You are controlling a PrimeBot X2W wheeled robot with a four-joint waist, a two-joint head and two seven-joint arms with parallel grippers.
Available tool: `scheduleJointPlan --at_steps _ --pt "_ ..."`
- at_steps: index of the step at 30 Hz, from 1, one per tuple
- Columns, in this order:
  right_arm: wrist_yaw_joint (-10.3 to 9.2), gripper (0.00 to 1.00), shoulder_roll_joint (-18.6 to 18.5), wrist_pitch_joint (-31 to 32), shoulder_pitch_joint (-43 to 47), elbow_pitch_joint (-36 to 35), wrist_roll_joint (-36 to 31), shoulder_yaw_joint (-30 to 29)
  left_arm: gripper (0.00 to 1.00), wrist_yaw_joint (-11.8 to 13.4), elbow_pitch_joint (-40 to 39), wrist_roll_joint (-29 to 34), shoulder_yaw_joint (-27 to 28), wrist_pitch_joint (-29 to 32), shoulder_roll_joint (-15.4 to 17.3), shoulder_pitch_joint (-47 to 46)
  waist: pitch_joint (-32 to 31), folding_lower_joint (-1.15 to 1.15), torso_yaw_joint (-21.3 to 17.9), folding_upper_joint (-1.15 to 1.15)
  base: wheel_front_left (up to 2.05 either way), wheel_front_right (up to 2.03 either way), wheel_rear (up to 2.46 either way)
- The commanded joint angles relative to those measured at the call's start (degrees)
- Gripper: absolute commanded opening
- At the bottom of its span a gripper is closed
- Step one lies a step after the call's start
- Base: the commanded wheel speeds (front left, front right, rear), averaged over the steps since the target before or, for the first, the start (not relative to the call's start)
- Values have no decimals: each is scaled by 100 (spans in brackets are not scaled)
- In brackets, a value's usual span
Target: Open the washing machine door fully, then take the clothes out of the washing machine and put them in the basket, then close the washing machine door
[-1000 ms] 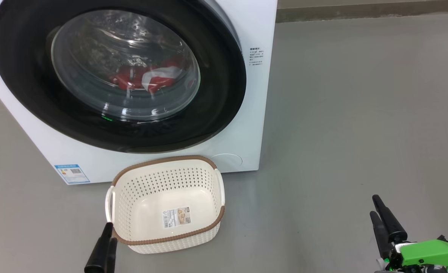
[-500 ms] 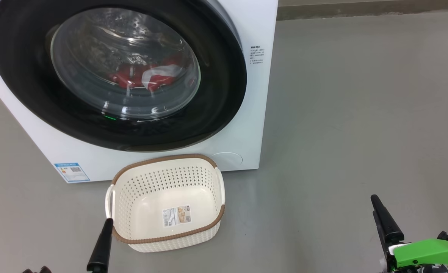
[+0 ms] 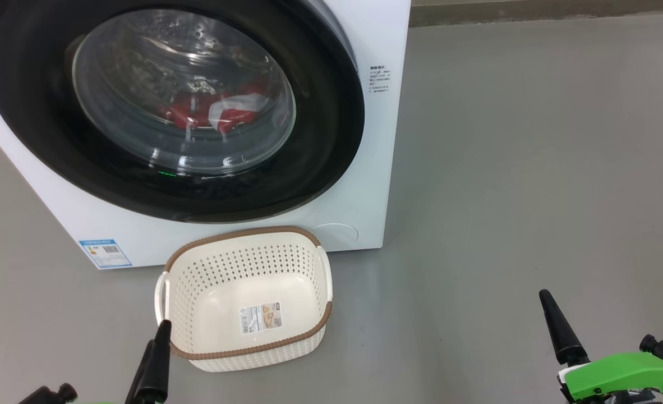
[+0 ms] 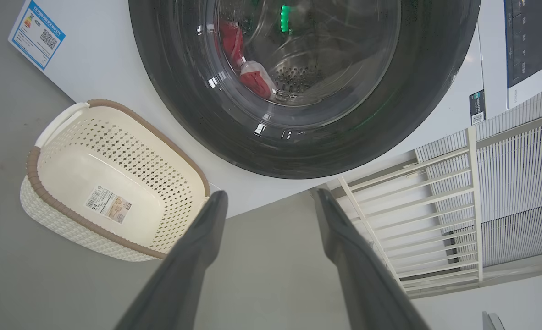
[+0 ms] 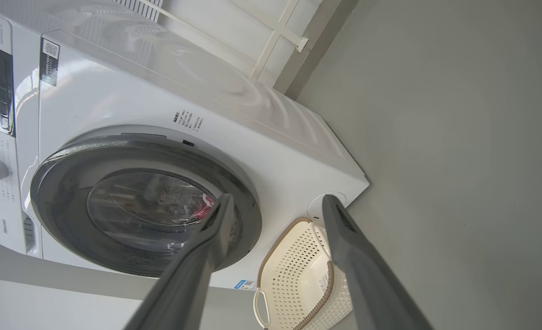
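Left claw point(image 4: 270, 197): jaws spread wide and empty. It sits low at the robot's near left, fingers aimed up and forward, one finger point(image 3: 156, 359) just beside the near left corner of the basket point(image 3: 264, 359).
Right claw point(image 5: 279, 199): also wide and holding nothing. It is low at the near right over bare floor point(image 3: 505, 196), well apart from everything, fingers tilted toward the machine.
Basket: empty, upright on the floor, directly in front of the washing machine point(image 3: 376, 168) and just below the door.
Washing machine door point(image 3: 320, 140): appears slightly ajar, its black rim standing off the white front (no handle or latch can be made out).
Clothes point(image 3: 197, 112): a red and white heap low in the drum, seen through the glass.
Step in hand: likely the reach to open the door, since nothing has been touched.
Doing it well: one claw should probably rise to the rim's free edge and hook behind it rather than press the glass. The pull should follow the hinge's arc until the door stands fully open, with the forearm kept above the basket so it is not knocked aside.
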Motion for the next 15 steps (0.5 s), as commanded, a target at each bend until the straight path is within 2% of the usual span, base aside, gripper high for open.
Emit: scheduleJointPlan --at_steps 1,15 --pt "28 100 -100 -73 -69 -175 -169 52 100 14 -187 201 48 -65 95 -18 0 -1 -2 0 0 0 0" --pt "36 100 -159 -309 -40 -183 -1181 230 100 98 -269 1334 -51 -303 155 28 13 -1 1 0 0 0 0"
